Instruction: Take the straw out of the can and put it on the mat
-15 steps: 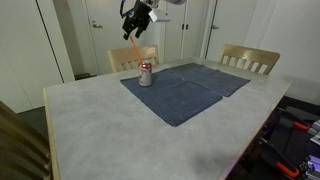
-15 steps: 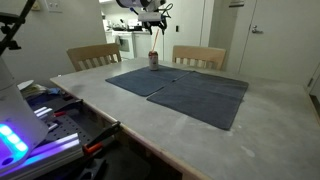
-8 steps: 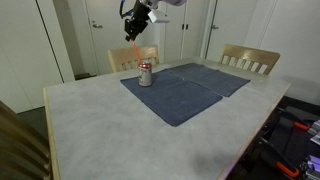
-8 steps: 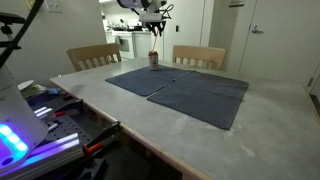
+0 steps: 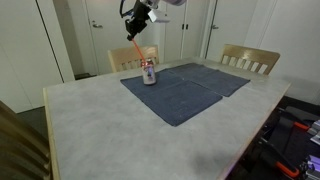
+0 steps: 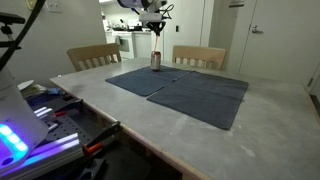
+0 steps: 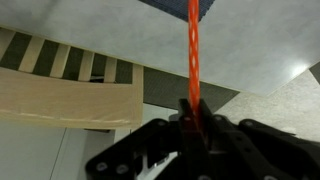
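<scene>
The silver can (image 5: pixel 148 73) with red markings stands upright on the dark blue mat (image 5: pixel 185 95), near its far corner; it shows as well as the can (image 6: pixel 155 61) on the mat (image 6: pixel 190 88). A thin red-orange straw (image 5: pixel 139 48) rises slanted from the can up to my gripper (image 5: pixel 133 26), which hangs above the can. In the wrist view the black jaws of the gripper (image 7: pixel 193 110) are shut on the straw (image 7: pixel 193 50), which runs away toward the mat (image 7: pixel 180 6). The can is out of the wrist view.
The mat lies on a pale grey table (image 5: pixel 100 125). Two wooden chairs (image 5: pixel 132 57) (image 5: pixel 250 60) stand at the far side; a chair back (image 7: pixel 65 95) lies below the gripper. Equipment with a lit panel (image 6: pixel 20 140) sits beside the table.
The jaws have shut on the upper part of the straw. The arm has hardly moved and the can has shifted slightly.
</scene>
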Controlling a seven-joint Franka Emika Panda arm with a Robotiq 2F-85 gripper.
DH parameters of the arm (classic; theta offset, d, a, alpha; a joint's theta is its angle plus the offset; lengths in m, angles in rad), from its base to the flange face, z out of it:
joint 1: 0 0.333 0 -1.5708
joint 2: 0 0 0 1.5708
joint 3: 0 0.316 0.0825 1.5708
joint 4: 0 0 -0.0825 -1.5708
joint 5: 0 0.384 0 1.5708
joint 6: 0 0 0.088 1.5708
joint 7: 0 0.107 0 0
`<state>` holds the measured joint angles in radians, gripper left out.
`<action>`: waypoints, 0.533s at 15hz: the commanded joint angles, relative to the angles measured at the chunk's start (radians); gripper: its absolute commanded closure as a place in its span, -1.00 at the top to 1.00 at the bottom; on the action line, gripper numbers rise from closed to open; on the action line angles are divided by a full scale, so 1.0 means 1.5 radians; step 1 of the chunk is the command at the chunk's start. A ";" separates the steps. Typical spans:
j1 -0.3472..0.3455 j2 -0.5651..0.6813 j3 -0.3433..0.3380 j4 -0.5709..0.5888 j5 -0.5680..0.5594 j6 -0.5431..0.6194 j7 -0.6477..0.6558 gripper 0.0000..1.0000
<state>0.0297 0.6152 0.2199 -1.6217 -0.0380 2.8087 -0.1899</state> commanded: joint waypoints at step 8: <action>-0.024 -0.001 0.027 -0.006 0.047 0.023 -0.035 -0.95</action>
<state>0.0184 0.6152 0.2310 -1.6217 -0.0060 2.8137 -0.1993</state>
